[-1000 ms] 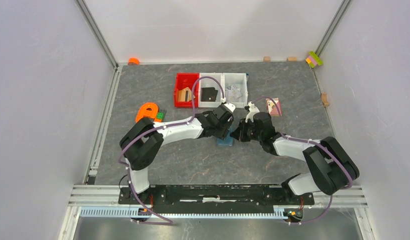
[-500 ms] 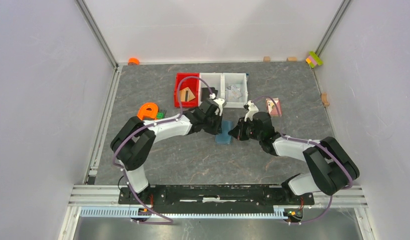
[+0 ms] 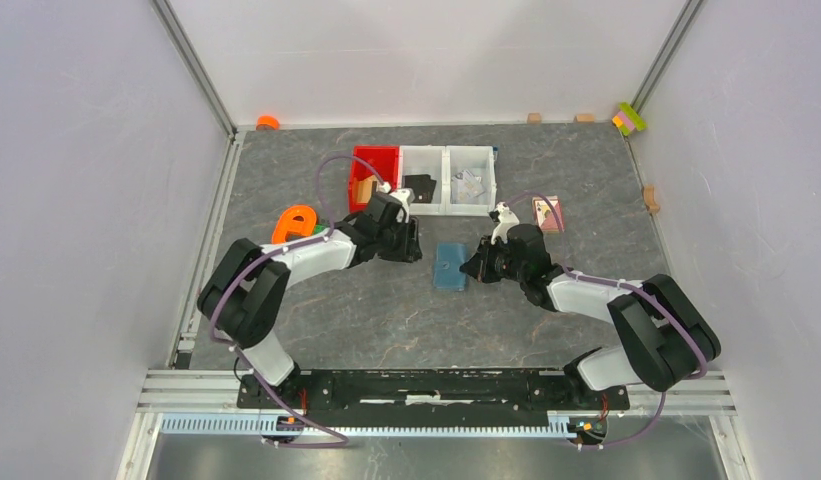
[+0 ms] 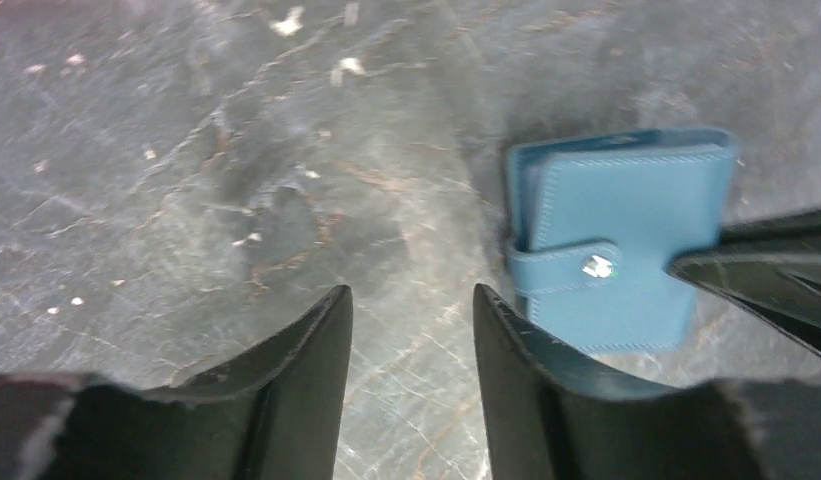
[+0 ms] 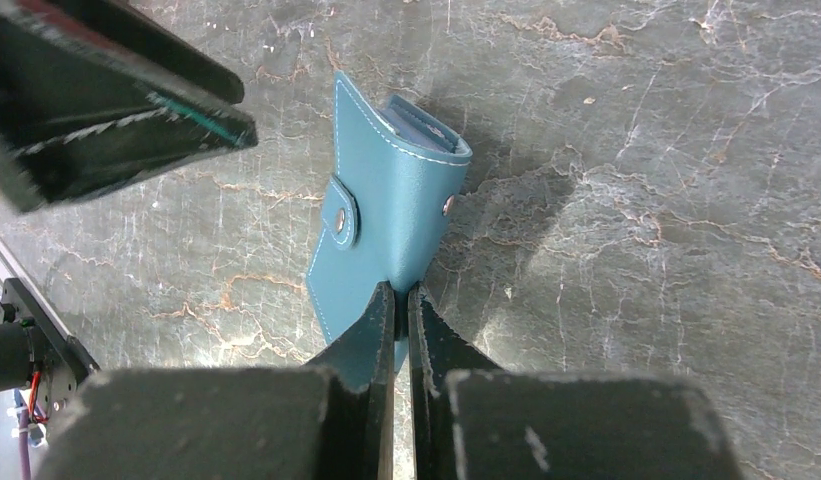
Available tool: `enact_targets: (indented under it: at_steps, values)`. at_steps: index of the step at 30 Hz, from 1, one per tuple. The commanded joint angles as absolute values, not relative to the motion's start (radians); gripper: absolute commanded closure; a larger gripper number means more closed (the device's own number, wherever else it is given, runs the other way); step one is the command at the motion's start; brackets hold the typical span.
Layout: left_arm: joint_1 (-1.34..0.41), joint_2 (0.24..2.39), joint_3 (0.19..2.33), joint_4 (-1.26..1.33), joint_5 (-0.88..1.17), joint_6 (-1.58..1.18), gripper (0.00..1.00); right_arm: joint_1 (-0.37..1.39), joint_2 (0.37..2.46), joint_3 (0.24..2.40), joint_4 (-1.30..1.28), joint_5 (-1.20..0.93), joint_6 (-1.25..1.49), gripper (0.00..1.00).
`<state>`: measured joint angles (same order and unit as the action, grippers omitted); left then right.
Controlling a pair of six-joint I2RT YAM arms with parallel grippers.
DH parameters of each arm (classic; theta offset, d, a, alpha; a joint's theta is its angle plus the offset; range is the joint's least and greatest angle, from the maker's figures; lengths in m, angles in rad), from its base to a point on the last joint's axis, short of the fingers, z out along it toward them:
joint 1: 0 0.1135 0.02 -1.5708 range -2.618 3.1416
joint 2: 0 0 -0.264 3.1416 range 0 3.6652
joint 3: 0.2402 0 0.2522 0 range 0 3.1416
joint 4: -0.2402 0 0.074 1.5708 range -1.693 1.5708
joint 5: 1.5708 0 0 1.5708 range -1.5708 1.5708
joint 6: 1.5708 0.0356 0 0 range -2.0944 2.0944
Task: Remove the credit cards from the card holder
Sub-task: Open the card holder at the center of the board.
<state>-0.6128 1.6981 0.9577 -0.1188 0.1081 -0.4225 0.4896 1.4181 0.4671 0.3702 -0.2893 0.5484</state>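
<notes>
The steel-blue card holder (image 3: 449, 266) lies mid-table, folded, its strap and snap showing in the left wrist view (image 4: 616, 235) and the right wrist view (image 5: 386, 220). My right gripper (image 3: 473, 270) is shut on the holder's near edge (image 5: 396, 295). My left gripper (image 3: 413, 246) is open and empty, just left of the holder (image 4: 411, 300). No card shows sticking out of the holder. A tan card (image 3: 364, 188) lies in the red bin, a black card (image 3: 419, 186) in the middle bin, a silvery-grey one (image 3: 470, 185) in the right bin.
The three bins (image 3: 426, 153) stand in a row behind the holder. An orange piece (image 3: 296, 221) and a green brick (image 3: 322, 230) lie at the left. A pinkish card-like item (image 3: 548, 212) lies at the right. Small blocks (image 3: 629, 118) sit along the far edge.
My left arm has swung left and back, away from the card holder, which now lies uncovered. My right gripper has stayed shut on the holder's edge.
</notes>
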Motion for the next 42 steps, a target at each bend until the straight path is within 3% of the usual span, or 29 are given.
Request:
enact_targets:
  at_steps: [1,8,17,19,27,33,36,42]
  values:
    - [-0.701,1.609,0.965,-0.063,0.057,-0.367,0.39,0.489,1.402,0.473,0.373,-0.290,0.527,1.00]
    - [-0.810,1.683,1.039,-0.097,-0.018,-0.307,0.26,0.489,1.402,0.473,0.375,-0.298,0.530,1.00]
    - [-0.854,1.791,1.128,-0.150,-0.118,-0.284,0.24,0.491,1.416,0.472,0.393,-0.327,0.538,1.00]
    - [-0.850,1.803,1.139,-0.163,-0.142,-0.297,0.32,0.491,1.417,0.472,0.393,-0.328,0.539,1.00]
    - [-0.793,1.806,1.128,-0.177,-0.104,-0.361,0.81,0.491,1.416,0.477,0.380,-0.310,0.531,1.00]
    - [-0.737,1.753,1.071,-0.129,-0.005,-0.398,0.96,0.491,1.406,0.481,0.366,-0.295,0.525,1.00]
    - [-0.713,1.733,1.051,-0.117,0.023,-0.408,0.96,0.490,1.405,0.480,0.364,-0.293,0.525,1.00]
    - [-0.672,1.697,1.011,-0.090,0.057,-0.437,0.71,0.490,1.408,0.482,0.361,-0.288,0.522,1.00]
